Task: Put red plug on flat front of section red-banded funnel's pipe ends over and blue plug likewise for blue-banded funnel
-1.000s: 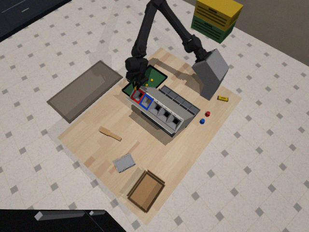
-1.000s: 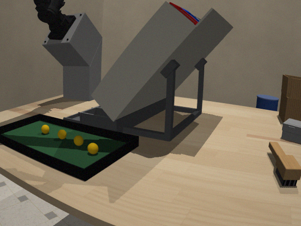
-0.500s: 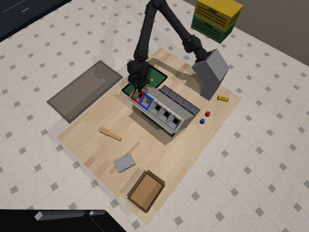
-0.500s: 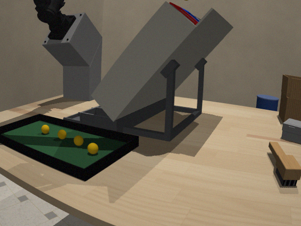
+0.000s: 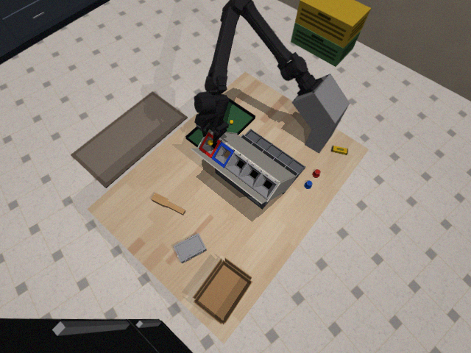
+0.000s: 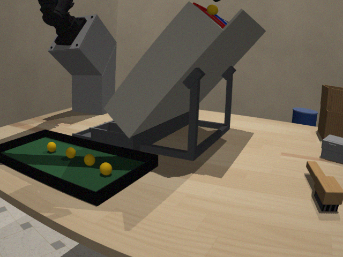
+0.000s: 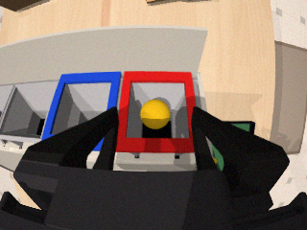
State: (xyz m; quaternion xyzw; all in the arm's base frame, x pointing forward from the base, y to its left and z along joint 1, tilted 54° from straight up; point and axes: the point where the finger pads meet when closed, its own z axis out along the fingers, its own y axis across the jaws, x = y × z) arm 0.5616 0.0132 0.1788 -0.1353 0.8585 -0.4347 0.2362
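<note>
My gripper is open, right above the red-banded funnel at the left end of the funnel row. A yellow marble is loose between the spread fingers, in the mouth of that funnel. The blue-banded funnel is the one beside it. The grey cover slopes down to the row of sections. The red plug and the blue plug stand on the board past the far end of the funnel row.
The green marble tray holds several yellow marbles. A brush, a small grey box, an open cardboard box and a yellow block lie on the board. The arm's grey base stands behind.
</note>
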